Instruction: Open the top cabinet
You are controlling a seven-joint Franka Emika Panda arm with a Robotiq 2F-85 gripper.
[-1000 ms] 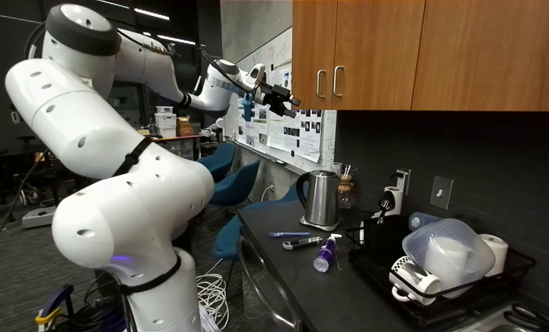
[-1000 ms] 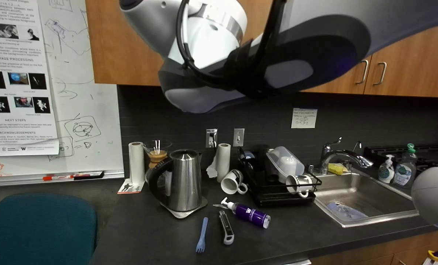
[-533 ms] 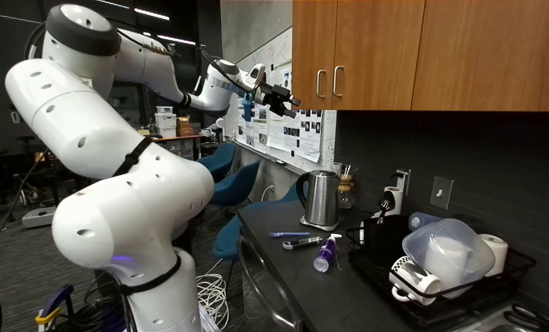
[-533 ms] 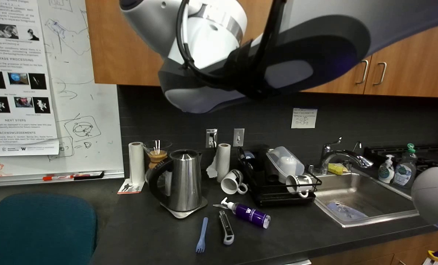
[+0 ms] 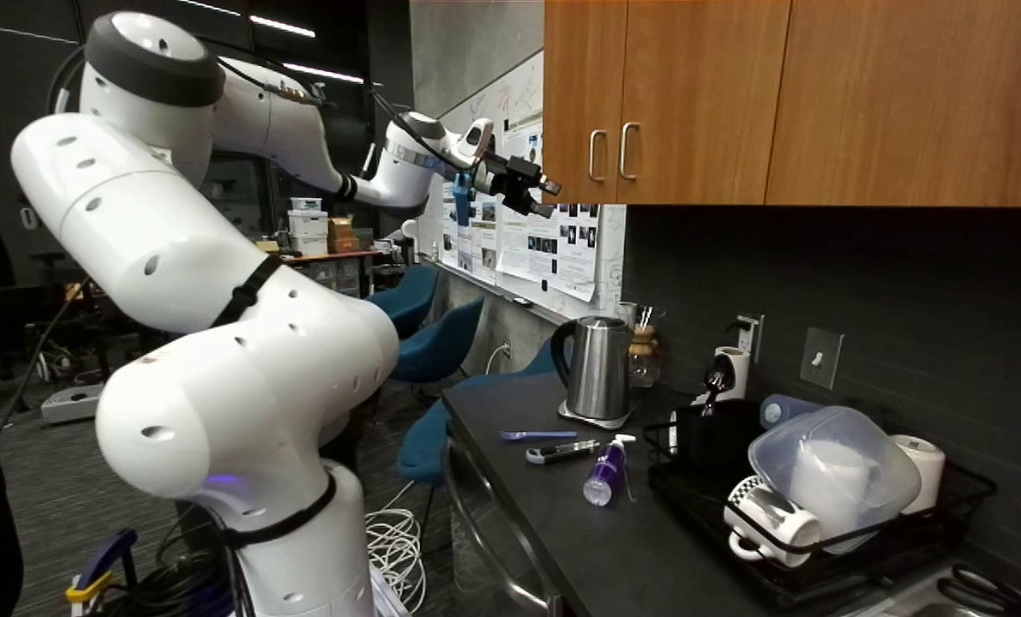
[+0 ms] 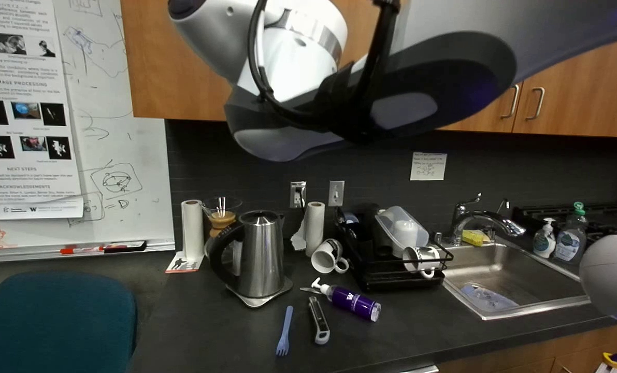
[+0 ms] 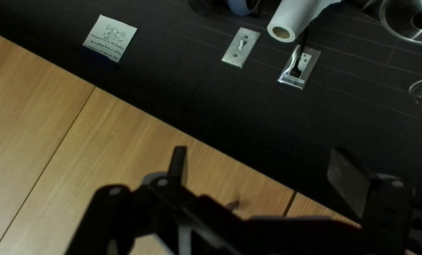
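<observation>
A: Dark countertop (image 5: pixel 596 548), top cabinet (image 5: pixel 666 94) hung above it, doors (image 5: pixel 707 77) shut. Which step?
B: Approach, probably. Gripper (image 5: pixel 549 199) spread wide, nothing between its fingers (image 7: pixel 349 181), near the paired handles (image 5: pixel 622 152) but not touching.
A: Next move?
B: Likely a wrist roll first; the cabinet's lower edge (image 7: pixel 189 140) cuts slantwise across the wrist view. Then bring the fingers either side of one upright handle, squeeze, pull the door out.

The top cabinet (image 5: pixel 666 94), flat, smooth doors (image 5: pixel 703 77) of medium-brown wood closed flush, a pair of slim silver bar handles (image 5: pixel 622 152) upright and side by side near the lower edge, mounted high on the dark wall (image 5: pixel 930 291).
</observation>
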